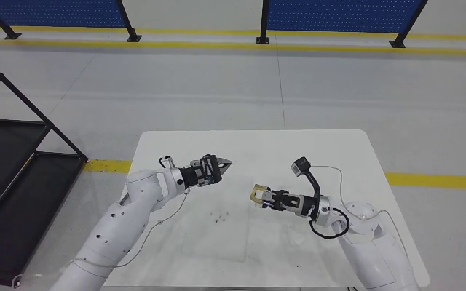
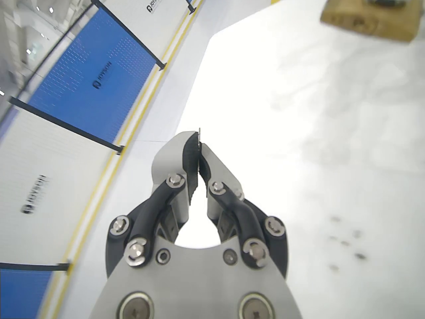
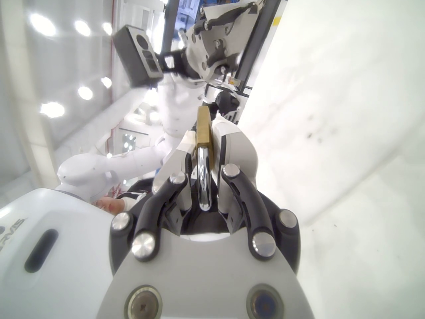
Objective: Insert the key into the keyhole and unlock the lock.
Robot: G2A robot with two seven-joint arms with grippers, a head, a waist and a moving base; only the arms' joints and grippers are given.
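Observation:
My right gripper [image 1: 266, 196] is over the middle of the white table [image 1: 306, 149], shut on a brass padlock [image 1: 258, 193]. In the right wrist view the lock's brass body [image 3: 203, 127] stands edge-on between the fingers and its silver shackle [image 3: 203, 180] points back toward the palm. My left gripper [image 1: 223, 166] is a short way to the left of the padlock, apart from it and pointing past its back side. It is shut on a thin key [image 2: 199, 133], of which only a dark tip shows past the pads. The left wrist view has the padlock [image 2: 368, 19] off in its upper right corner.
Small dark marks [image 1: 220, 215] dot the table between the arms. A black rack [image 1: 29, 167] stands on the floor to the left of the table. Blue barrier panels [image 1: 65, 13] line the back behind a yellow floor line.

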